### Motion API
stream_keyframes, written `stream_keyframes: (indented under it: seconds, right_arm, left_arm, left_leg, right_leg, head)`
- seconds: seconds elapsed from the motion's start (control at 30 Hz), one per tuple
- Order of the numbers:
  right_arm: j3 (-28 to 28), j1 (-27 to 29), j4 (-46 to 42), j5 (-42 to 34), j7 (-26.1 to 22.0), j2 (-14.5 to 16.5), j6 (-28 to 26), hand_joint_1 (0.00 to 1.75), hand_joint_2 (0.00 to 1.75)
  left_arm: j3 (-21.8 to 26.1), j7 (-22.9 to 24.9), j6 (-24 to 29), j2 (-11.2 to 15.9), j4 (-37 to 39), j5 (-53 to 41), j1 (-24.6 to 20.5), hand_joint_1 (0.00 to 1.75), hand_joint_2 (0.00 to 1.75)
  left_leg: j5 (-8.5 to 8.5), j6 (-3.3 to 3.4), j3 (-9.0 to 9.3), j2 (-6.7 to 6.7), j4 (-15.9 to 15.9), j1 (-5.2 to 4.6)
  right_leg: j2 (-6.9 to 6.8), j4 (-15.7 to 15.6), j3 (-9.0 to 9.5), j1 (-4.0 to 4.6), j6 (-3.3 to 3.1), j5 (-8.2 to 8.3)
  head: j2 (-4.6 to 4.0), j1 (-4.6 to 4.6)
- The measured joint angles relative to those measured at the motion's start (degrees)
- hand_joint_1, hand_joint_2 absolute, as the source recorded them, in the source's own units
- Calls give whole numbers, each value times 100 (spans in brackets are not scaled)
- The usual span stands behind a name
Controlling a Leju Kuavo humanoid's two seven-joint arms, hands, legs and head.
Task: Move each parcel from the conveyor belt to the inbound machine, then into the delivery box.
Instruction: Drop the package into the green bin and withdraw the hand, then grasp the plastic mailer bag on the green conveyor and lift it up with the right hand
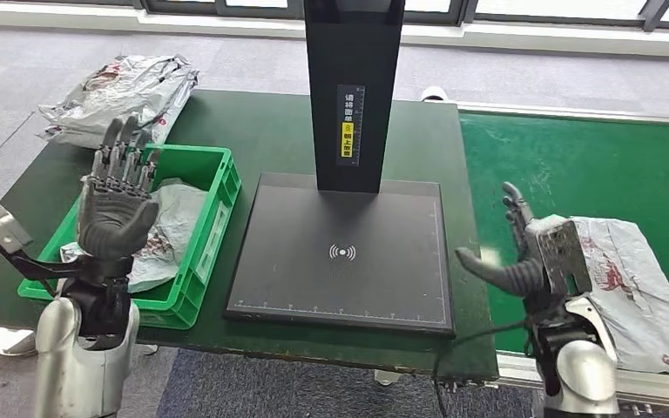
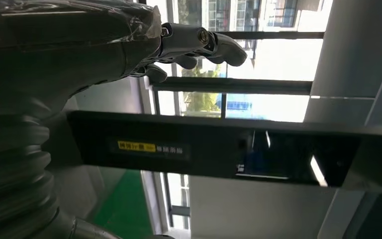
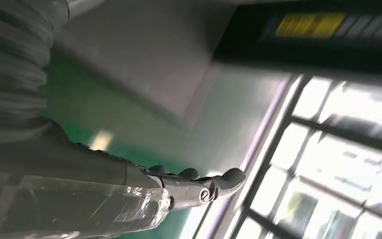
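One parcel on the conveyor belt, one in the green delivery box, a pile of parcels behind. Left hand and right hand both raised, fingers spread, holding nothing.

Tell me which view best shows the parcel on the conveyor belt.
The head view: the parcel lies flat on the green conveyor belt beside the right hand. The wrist views face the windows and the machine's black post, not the parcel.

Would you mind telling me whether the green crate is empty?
Not empty: the green crate holds a grey parcel, lying inside its walls beside the left hand.
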Motion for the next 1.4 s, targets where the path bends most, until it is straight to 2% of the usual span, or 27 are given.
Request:
stream_keyframes:
  seconds: [0.1, 0.17, 0.33, 0.43, 0.57, 0.8, 1.2, 1.4]
  right_arm:
    - [-169, -678, 665, 1194, 561, -309, -455, 0, 175]
    - [-202, -997, 1084, 1693, 759, -554, -625, 0, 175]
    - [-148, -1878, 2678, 2794, 1146, -1293, -668, 0, 175]
    - [-23, -2238, 3473, 3159, 1280, -1582, -504, 0, 175]
    - [169, -2478, 4327, 3329, 1335, -1774, -336, 0, 175]
    - [268, -2404, 4984, 3173, 1423, -1888, -235, 0, 175]
    - [267, -1960, 5220, 2819, 1409, -1961, -246, 0, 175]
    - [122, -1282, 4872, 2444, 1435, -1929, -252, 0, 175]
  left_arm:
    - [-370, -45, -93, -128, -110, -98, 317, 0, 175]
    - [-523, -94, -156, -175, -113, -77, 434, 0, 175]
    - [-771, -213, -320, -247, -125, 125, 748, 0, 175]
    - [-851, -232, -373, -255, -126, 240, 866, 0, 175]
    - [-920, -168, -409, -251, -71, 463, 951, 0, 175]
    - [-928, -104, -370, -233, 77, 650, 1064, 0, 175]
    - [-922, -68, -317, -218, 112, 796, 1204, 0, 175]
    - [-844, -24, -283, -229, 99, 960, 1344, 0, 175]
  left_leg:
    - [4, 7, -5, -4, 6, -8]
    - [6, 10, -10, -8, 9, -9]
    - [13, 24, -25, -23, 11, -16]
    - [16, 26, -30, -35, 11, -15]
    - [16, 26, -32, -41, 11, -14]
    - [16, 26, -36, -41, 11, -13]
    - [16, 26, -41, -38, 11, -13]
    - [15, 26, -48, -50, 10, -12]
  right_leg:
    - [-3, -2, 1, -7, 12, 8]
    - [-7, -3, 2, -7, 16, 11]
    - [-23, -3, -6, -14, 24, 17]
    - [-34, -3, -7, -13, 24, 17]
    - [-40, -3, -9, -11, 24, 17]
    - [-39, -3, -14, -10, 23, 16]
    - [-38, -4, -19, -10, 24, 16]
    - [-48, -3, -20, -9, 24, 12]
  head:
    - [1, 0]
    - [1, 2]
    - [0, 2]
    - [1, 4]
    - [1, 4]
    - [1, 4]
    - [1, 4]
    - [1, 4]
